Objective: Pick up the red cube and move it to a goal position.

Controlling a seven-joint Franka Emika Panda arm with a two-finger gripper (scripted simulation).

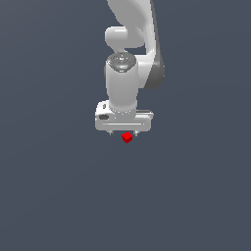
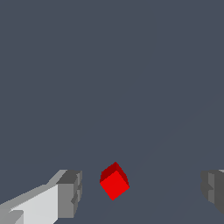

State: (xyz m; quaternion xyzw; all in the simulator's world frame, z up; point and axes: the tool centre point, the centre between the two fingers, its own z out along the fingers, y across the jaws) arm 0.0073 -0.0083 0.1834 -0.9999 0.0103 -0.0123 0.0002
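A: How is the light?

B: Even and flat. The grey-blue background has a uniform tone in both views, with only a faint paler band crossing it in the wrist view.

A: Any shadows or glare?

B: No cast shadows that I can make out. The arm (image 1: 128,73) is bright on top, darker grey on its far side, with a small sheen on the round cap.

A: Sharpness?

B: Crisp rendered edges, slightly jagged, no blur, no edge distortion. The red cube (image 2: 114,181) shows a brighter face and darker ones.
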